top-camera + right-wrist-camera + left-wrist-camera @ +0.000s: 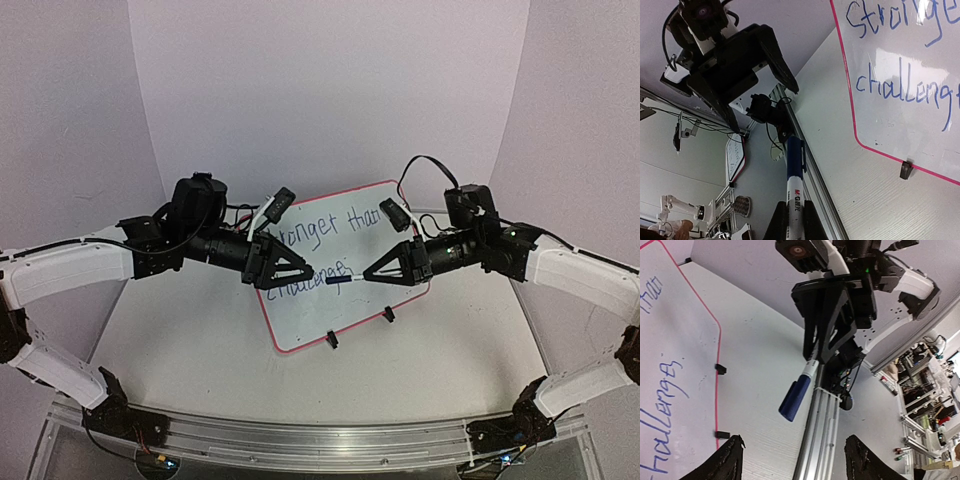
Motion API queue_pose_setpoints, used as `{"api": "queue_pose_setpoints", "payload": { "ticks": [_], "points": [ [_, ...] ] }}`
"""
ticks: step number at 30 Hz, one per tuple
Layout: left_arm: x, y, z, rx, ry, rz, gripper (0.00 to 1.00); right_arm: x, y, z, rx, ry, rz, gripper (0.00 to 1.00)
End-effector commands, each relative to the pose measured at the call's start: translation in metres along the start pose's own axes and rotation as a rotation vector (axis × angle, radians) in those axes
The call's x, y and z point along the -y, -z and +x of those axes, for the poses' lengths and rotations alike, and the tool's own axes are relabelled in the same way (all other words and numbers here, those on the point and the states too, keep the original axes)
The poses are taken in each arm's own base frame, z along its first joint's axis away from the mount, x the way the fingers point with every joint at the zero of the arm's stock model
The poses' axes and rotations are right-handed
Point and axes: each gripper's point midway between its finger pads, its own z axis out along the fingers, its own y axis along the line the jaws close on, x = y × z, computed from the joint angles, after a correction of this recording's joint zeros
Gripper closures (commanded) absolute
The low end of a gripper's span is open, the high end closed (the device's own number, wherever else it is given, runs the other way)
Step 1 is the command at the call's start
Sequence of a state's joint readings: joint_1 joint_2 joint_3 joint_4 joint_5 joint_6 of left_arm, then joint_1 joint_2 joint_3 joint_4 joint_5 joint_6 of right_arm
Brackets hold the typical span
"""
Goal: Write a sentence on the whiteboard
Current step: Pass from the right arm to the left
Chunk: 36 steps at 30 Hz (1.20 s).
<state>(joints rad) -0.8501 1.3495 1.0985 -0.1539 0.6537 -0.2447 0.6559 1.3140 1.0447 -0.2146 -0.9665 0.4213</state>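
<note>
Top external view, left claw (288, 266) spread and empty above the left edge of the whiteboard (345, 315), hiding the first letters of the sentence (345, 222), right claw (372, 275) pinching a blue-capped marker (338, 281) over the lower line's end, board resting on the counter (190, 350).

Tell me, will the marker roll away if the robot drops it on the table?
Probably a little. The marker has a round, smooth barrel, so it could roll on the flat table. What looks like a cap clip might stop it. It seems stiff and light: the right gripper holds it straight by one end.
</note>
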Motion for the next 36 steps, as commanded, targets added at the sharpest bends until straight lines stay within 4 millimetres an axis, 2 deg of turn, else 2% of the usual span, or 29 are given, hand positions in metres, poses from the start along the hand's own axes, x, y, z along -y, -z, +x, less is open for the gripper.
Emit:
{"api": "queue_pose_setpoints", "payload": {
  "ticks": [1,12,21,28,36],
  "points": [
    [0.040,0.005,-0.036,0.127,0.039,0.210,0.30,-0.025,0.006,-0.020,0.073,0.062,-0.076,1.00],
    [0.040,-0.005,-0.033,0.084,0.086,0.257,0.30,-0.040,0.012,-0.021,0.088,0.085,-0.124,1.00],
    [0.039,-0.012,-0.029,0.052,0.114,0.282,0.31,-0.040,0.011,-0.024,0.093,0.092,-0.127,1.00],
    [0.039,-0.016,-0.030,0.038,0.120,0.299,0.52,-0.038,0.008,-0.024,0.083,0.090,-0.137,1.00],
    [0.041,-0.018,-0.033,0.037,0.111,0.316,0.58,-0.037,0.004,-0.023,0.064,0.077,-0.150,1.00]
  ]
}}
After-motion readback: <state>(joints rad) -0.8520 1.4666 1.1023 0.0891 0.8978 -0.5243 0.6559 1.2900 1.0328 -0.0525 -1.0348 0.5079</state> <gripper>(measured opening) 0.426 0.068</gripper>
